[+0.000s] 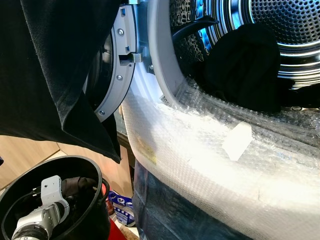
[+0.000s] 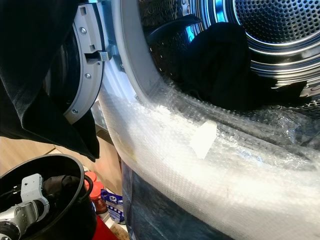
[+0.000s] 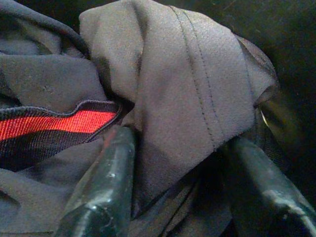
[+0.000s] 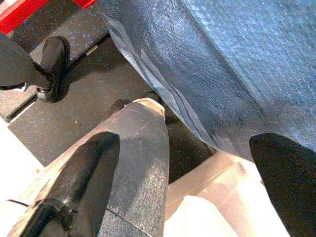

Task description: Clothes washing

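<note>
Left hand [image 3: 173, 192] was down inside the black bucket [image 1: 85, 165], fingers [image 3: 101, 192] spread around a fold of dark garment [image 3: 197, 84] with red trim, not clenched. Right hand [image 4: 197, 182] hung released beside the bubble-wrapped washer front [image 4: 237, 64]. Another dark garment [image 1: 245, 65] lay in the drum [image 1: 285, 25]; black cloth [image 1: 55, 65] draped over the open door [image 1: 117, 70].

A glossy perforated steel drum [image 1: 285, 30], clear bubble-wrap plastic sheeting [image 1: 210, 165] and matt black cloth [image 3: 197, 84] are seen.
</note>
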### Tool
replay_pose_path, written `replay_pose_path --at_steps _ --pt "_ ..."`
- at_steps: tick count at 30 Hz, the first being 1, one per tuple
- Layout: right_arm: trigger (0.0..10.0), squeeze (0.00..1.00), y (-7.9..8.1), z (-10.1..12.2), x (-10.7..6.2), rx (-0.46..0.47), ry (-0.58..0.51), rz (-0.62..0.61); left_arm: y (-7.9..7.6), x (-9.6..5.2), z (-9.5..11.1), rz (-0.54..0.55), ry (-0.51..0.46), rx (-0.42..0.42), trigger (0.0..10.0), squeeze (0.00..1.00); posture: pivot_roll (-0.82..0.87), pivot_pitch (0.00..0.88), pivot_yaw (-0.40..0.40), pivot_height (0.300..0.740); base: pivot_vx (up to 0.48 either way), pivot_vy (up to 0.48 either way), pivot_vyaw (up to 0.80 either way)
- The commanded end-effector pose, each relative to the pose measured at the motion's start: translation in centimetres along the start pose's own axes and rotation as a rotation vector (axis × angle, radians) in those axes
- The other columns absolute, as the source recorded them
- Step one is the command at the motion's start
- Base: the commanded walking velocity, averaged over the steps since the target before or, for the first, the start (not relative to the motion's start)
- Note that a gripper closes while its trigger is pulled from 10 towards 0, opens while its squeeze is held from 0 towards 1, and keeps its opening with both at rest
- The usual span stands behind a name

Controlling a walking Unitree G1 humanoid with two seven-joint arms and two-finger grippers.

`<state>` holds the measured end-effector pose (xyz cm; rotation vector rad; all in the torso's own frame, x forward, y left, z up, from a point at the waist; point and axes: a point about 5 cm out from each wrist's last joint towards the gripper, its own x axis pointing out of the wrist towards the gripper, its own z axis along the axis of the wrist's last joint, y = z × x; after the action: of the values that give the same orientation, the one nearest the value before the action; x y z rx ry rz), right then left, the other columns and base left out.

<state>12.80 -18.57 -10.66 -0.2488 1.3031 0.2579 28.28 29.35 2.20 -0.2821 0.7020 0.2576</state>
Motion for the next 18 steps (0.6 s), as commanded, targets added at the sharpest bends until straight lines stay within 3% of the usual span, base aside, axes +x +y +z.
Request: replay_pose_path --at_steps 1,18 --pt "10.0 0.00 0.39 -2.60 -0.01 0.003 0.111 0.021 0.08 0.02 -0.58 -0.003 0.019 -0.016 0.0 0.00 -0.01 0.000 -0.026 0.740 0.000 0.000 0.00" --pt "10.0 0.00 0.44 -2.05 0.03 -0.008 0.111 0.010 0.43 -0.10 -1.04 -0.002 0.010 -0.024 0.0 0.00 -0.02 0.000 -0.002 0.740 0.000 0.000 0.00"
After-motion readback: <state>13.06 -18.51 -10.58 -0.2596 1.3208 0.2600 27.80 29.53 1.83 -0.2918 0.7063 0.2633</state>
